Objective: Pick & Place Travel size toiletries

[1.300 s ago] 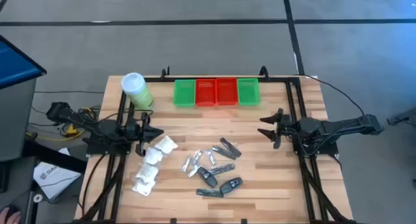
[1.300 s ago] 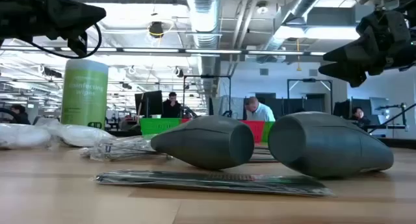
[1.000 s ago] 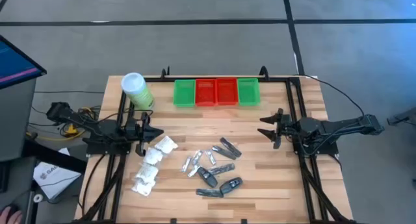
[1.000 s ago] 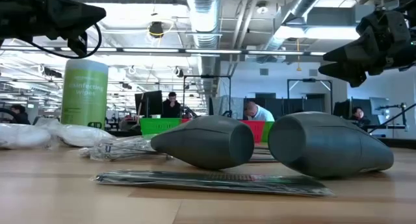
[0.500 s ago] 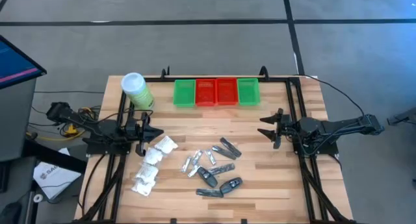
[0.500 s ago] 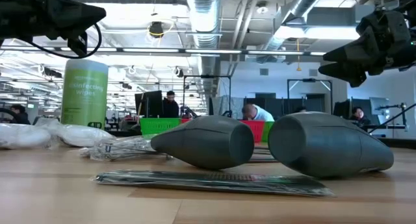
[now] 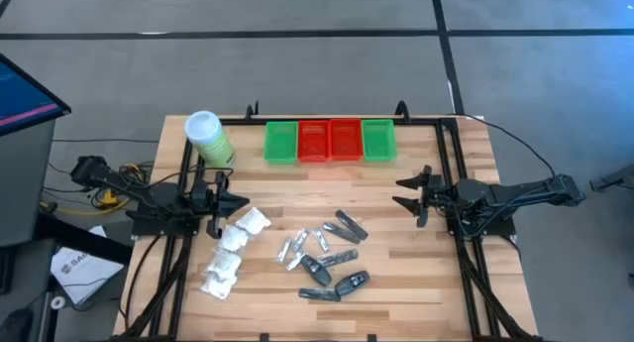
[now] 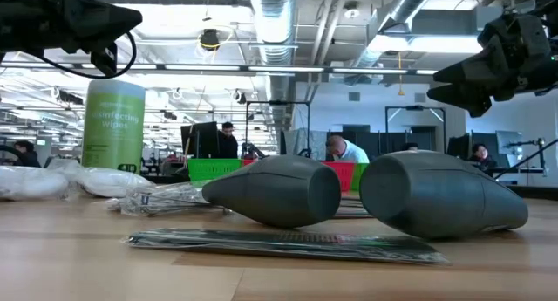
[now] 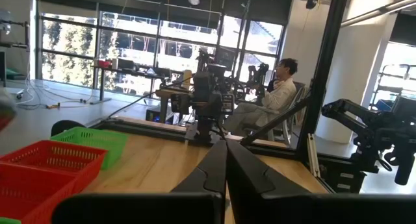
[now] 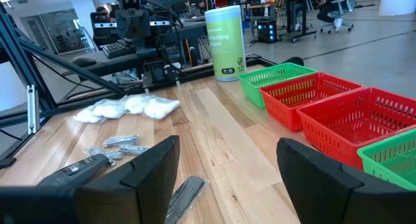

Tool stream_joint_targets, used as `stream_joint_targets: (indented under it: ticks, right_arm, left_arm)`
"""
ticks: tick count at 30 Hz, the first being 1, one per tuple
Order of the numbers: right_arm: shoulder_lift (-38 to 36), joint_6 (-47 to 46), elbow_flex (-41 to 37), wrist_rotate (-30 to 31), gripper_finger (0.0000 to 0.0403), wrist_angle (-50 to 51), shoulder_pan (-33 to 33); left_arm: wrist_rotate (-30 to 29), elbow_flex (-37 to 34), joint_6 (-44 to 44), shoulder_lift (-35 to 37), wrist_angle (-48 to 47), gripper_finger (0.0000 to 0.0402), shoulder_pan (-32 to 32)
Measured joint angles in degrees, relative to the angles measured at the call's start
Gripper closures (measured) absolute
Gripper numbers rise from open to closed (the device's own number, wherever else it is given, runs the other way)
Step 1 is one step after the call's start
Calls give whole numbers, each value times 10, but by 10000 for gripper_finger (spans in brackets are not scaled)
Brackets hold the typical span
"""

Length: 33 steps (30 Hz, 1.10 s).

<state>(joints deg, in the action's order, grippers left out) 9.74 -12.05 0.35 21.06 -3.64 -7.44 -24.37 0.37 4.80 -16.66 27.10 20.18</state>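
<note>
The left gripper (image 7: 235, 200) waits at the worktop's (image 7: 386, 273) left edge, jaws closed on nothing. Just beside it lies a line of white puffy packets (image 7: 233, 248), running toward the front edge. Behind them stands a green canister (image 7: 207, 138). Mid-worktop, silver foil sachets (image 7: 295, 248) lie near dark oblong pieces (image 7: 337, 282), loosely scattered; some seem to overlap. Green and red trays (image 7: 330, 141) sit in a row along the back edge. The right gripper (image 7: 408, 196) hovers at the right side, jaws spread wide, empty.
</note>
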Motion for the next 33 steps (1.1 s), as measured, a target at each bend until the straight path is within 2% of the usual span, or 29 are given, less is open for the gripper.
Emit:
stream_joint_targets:
  ticks: [22,25,33]
  right_arm:
    - [0,9,0,1,154,-2,1]
    - [0,44,0,4,154,-15,6]
    - [0,65,7,-6,154,-79,22]
  left_arm:
    - [0,0,0,0,10,400,0]
    - [0,0,0,0,10,400,0]
    - [-4,0,0,0,10,400,0]
